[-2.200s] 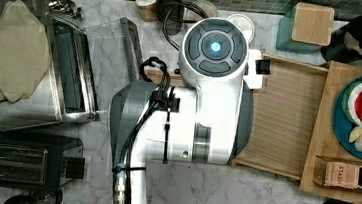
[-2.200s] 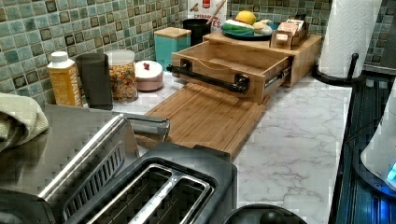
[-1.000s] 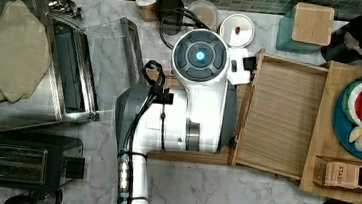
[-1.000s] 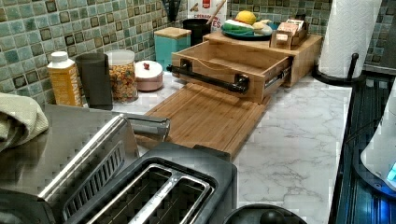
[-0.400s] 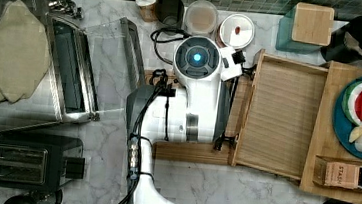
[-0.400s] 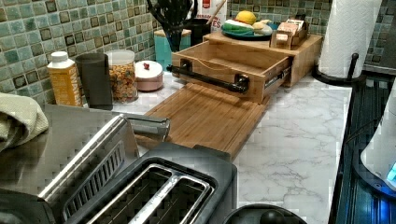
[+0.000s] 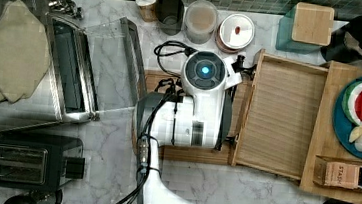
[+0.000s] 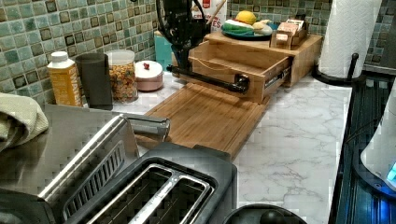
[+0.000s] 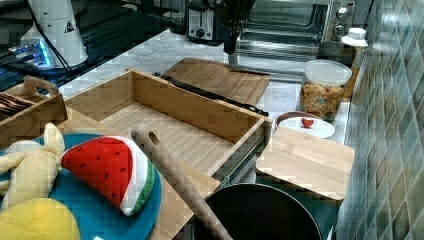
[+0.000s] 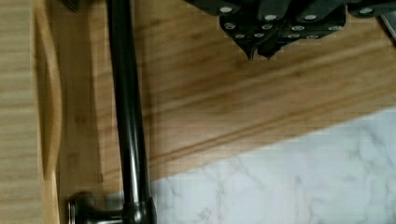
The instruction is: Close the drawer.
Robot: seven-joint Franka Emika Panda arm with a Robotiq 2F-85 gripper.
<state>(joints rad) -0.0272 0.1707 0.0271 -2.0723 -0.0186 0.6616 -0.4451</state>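
Here the end effector (image 10: 260,52) is clenched: its fingertips meet at a point in the wrist view, grasping nothing. It hangs above the bamboo cutting board (image 10: 261,107), apart from the dark bar handle (image 10: 128,116). In the left view it sits at upper centre, just beside the handle's far end. The drawer (image 7: 282,117), right of centre in the top view, stands pulled out from its wooden stand (image 8: 299,53) on the marble desk (image 8: 299,135); its striped floor is bare.
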